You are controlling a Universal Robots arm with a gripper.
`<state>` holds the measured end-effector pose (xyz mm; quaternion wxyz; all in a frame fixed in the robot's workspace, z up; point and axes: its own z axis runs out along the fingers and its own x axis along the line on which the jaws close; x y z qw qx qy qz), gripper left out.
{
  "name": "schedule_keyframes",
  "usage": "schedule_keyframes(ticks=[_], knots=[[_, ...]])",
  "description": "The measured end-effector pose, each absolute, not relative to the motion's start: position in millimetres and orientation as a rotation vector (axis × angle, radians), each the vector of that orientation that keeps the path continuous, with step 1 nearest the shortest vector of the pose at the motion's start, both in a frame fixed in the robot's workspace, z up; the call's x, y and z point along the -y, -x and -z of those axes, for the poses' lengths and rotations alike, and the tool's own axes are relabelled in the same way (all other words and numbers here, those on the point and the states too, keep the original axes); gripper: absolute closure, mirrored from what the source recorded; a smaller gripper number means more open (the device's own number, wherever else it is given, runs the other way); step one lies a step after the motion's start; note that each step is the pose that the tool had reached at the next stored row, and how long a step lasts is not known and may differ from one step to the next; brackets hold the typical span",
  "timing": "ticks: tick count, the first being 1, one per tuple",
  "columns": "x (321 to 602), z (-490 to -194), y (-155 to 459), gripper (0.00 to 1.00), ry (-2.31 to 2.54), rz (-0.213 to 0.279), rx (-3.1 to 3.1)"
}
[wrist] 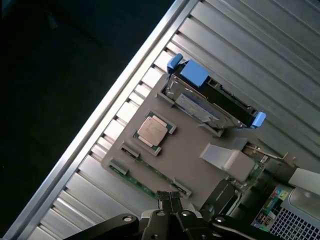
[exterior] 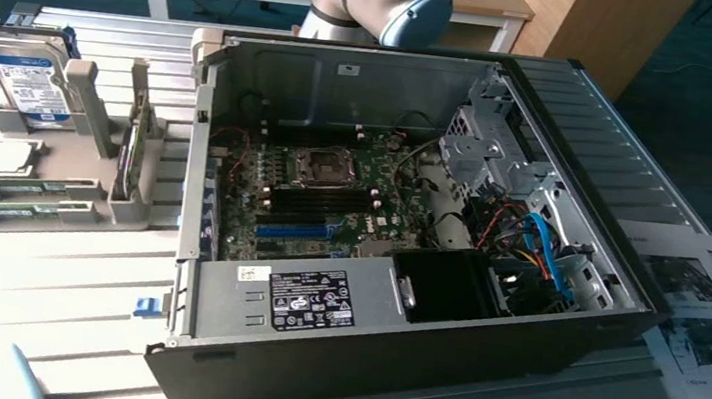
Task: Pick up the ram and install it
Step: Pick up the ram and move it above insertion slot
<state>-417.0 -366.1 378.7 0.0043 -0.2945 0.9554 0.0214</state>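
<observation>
— Grey plastic holder [exterior: 71, 167] on the exterior view's left of the open PC case [exterior: 578, 144]: what's in it, counted?
— 1 hard drive [exterior: 27, 82] upright at the far end, 1 square silver processor chip [exterior: 8, 157] flat in the middle, 2 green strips [exterior: 28, 187] on edge in the near slots. Nearest strip = the ram [exterior: 8, 212], not yet in the case.
— Any writing legible?
— Drive has a blue-white label [exterior: 31, 87], case's near wall has a black sticker [exterior: 311, 300] w/ white print; both too small to read.
— What does each view add?
— Ext. view: motherboard [exterior: 328, 206] inside the case w/ 1 blue slot [exterior: 288, 230], plus printed sheets [exterior: 710, 331] on the exterior view's right. Wrist view: blue tabs [wrist: 192, 74] at both drive ends, and the claw [wrist: 170, 196].
— Claw state?
— Tips pressed together, pinching nothing; it hangs above the holder, apart from the ram.
</observation>
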Motion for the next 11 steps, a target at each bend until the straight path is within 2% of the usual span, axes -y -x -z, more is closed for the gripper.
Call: schedule_keyframes(ticks=[11], knots=[[366.1,-378.6,417.0,0.9,1.14,-0.068,-2.921]])
